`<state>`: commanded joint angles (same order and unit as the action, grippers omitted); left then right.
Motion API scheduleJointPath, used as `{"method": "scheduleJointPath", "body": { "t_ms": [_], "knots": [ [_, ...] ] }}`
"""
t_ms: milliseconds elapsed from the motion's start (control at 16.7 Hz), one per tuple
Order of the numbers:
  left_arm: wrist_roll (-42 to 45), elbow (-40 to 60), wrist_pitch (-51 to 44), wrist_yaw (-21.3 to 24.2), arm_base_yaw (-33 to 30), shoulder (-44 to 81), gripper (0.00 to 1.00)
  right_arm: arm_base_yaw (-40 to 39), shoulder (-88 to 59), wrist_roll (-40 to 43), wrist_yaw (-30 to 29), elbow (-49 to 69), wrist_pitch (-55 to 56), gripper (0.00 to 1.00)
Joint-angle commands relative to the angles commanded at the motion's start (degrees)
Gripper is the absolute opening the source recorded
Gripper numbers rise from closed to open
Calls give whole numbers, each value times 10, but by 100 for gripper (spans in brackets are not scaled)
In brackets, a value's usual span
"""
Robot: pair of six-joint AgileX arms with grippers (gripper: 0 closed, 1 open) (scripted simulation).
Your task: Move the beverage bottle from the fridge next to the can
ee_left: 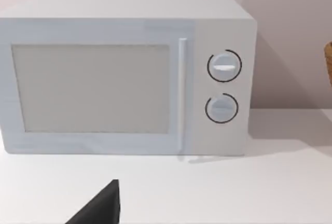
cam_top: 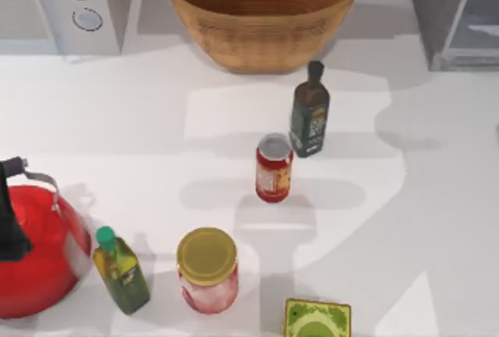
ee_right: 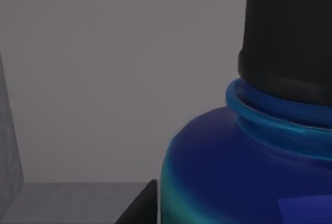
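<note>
The beverage bottle (ee_right: 244, 172) sat very close to the right wrist camera, blue shoulder grading to teal at the edge, a blue neck ring and a black cap (ee_right: 290, 32) above it, in front of plain grey walls. Its body was cut off by the frame edges. A dark tip of the right end effector (ee_right: 139, 208) showed just beside the bottle's shoulder; whether it gripped the bottle, or how far open it was, could not be told. In the left wrist view a black finger (ee_left: 101, 206) of the left end effector poked in low over the white surface (ee_left: 233, 193), facing a white appliance with two round dials (ee_left: 129, 73); its opening could not be told either.

From above, the fridge (cam_top: 456, 13) stood at the back right corner, mostly cropped. The can (cam_top: 274, 168) stood upright near mid-surface, a dark green slim bottle (cam_top: 309, 111) just behind it, apart. Wicker basket (cam_top: 261, 9) at back centre. Along the front: red kettle (cam_top: 31, 247), olive bottle (cam_top: 121, 271), red jar with gold lid (cam_top: 207, 271), and a green box (cam_top: 316, 320) cut off at the edge.
</note>
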<state>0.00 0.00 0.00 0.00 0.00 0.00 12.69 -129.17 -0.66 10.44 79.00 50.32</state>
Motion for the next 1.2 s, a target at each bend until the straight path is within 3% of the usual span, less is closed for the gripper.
{"method": "scheduleJointPath", "body": {
  "t_ms": [360, 900, 1200],
  "knots": [
    [0, 0, 0, 0, 0, 0, 100, 5, 18, -1, 2, -24, 13, 0],
    [0, 0, 0, 0, 0, 0, 100, 38, 183, -2, 40, -322, 126, 0],
    [0, 0, 0, 0, 0, 0, 100, 47, 219, -3, 50, -375, 154, 0]
  ]
}}
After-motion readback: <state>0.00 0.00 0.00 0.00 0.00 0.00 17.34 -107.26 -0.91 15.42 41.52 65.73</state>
